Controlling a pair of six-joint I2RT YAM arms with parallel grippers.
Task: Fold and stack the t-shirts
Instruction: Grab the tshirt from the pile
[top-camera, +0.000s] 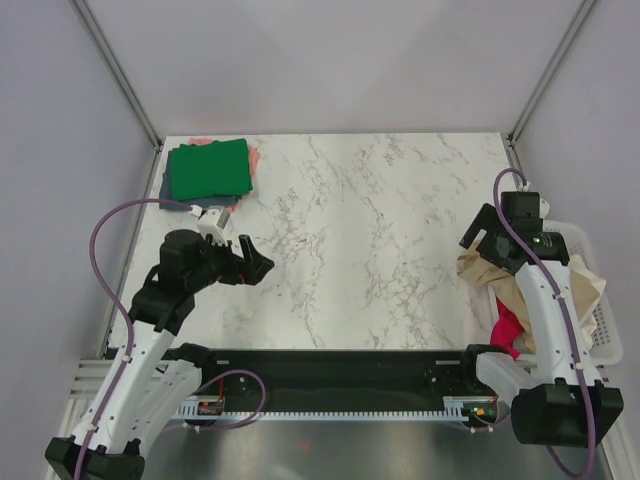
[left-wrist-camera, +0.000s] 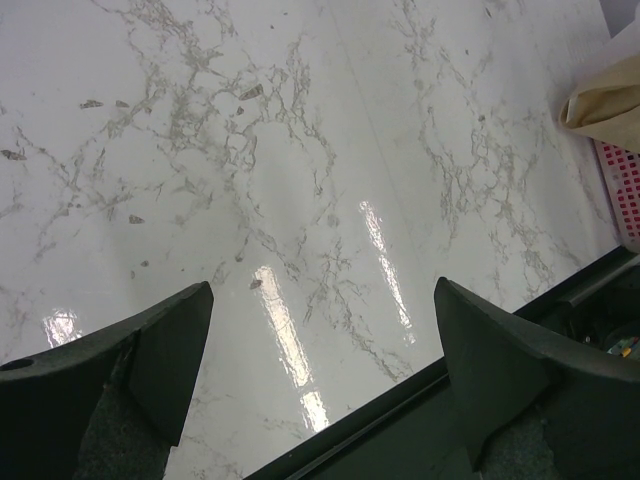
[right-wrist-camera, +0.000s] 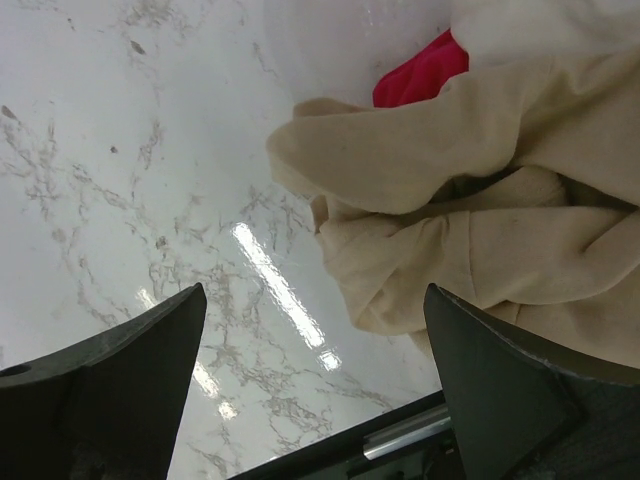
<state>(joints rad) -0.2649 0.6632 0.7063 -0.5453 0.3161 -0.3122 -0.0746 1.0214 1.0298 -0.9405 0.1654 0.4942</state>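
Note:
A folded green t-shirt (top-camera: 208, 168) lies on top of a stack at the far left of the table, with a dark blue-grey edge (top-camera: 172, 204) and a salmon-pink edge (top-camera: 254, 160) showing under it. A crumpled tan t-shirt (top-camera: 488, 270) spills from the basket onto the table at the right, also in the right wrist view (right-wrist-camera: 480, 200). A red t-shirt (top-camera: 508, 328) lies beside it, also in the right wrist view (right-wrist-camera: 425, 70). My left gripper (top-camera: 255, 262) is open and empty over bare table (left-wrist-camera: 320, 330). My right gripper (top-camera: 478, 240) is open just above the tan shirt's edge (right-wrist-camera: 315, 340).
A white mesh basket (top-camera: 603, 322) stands at the right table edge with clothes in it; its mesh shows in the left wrist view (left-wrist-camera: 622, 190). The marble table (top-camera: 380, 230) is bounded by a black rail (top-camera: 340, 365) at the near edge and grey walls around.

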